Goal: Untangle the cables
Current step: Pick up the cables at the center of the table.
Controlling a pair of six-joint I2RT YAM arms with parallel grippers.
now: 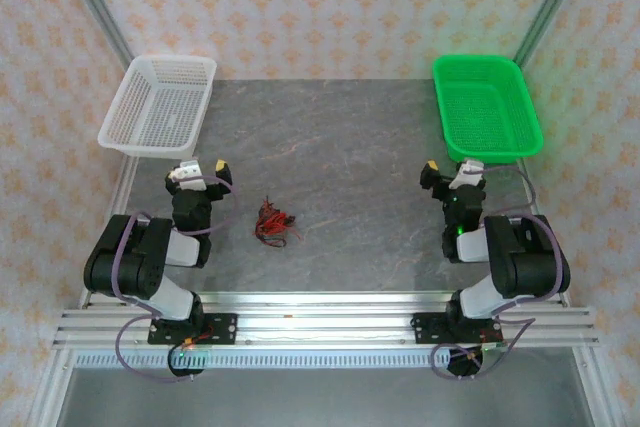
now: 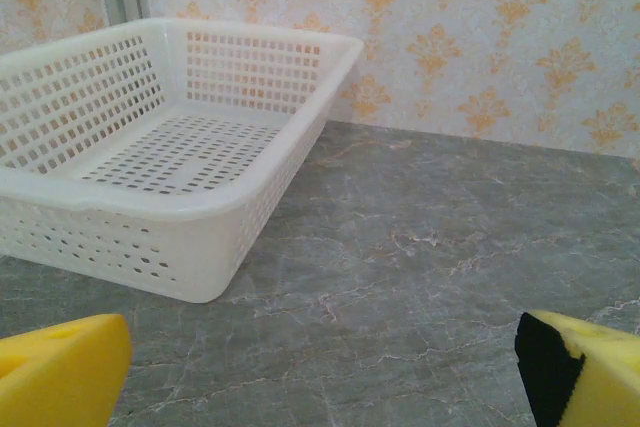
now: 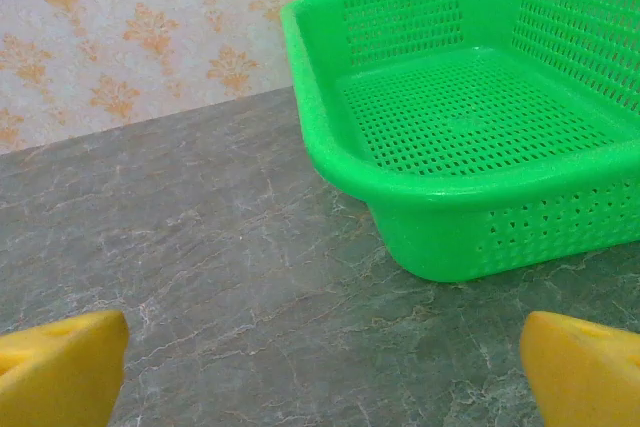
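Observation:
A small knotted bundle of thin red and black cables (image 1: 273, 222) lies on the grey marbled table, near the front and left of centre. My left gripper (image 1: 199, 171) hangs to the left of the bundle, apart from it, open with nothing between its yellow fingertips (image 2: 62, 377). My right gripper (image 1: 452, 173) stands far to the right of the bundle, near the green basket, also open, with bare table between its yellow fingertips (image 3: 60, 375).
A white perforated basket (image 1: 158, 104) stands at the back left, close ahead of the left gripper (image 2: 320, 387). A green perforated basket (image 1: 486, 107) stands at the back right, just ahead of the right gripper (image 3: 320, 387). Patterned walls close in the back and sides.

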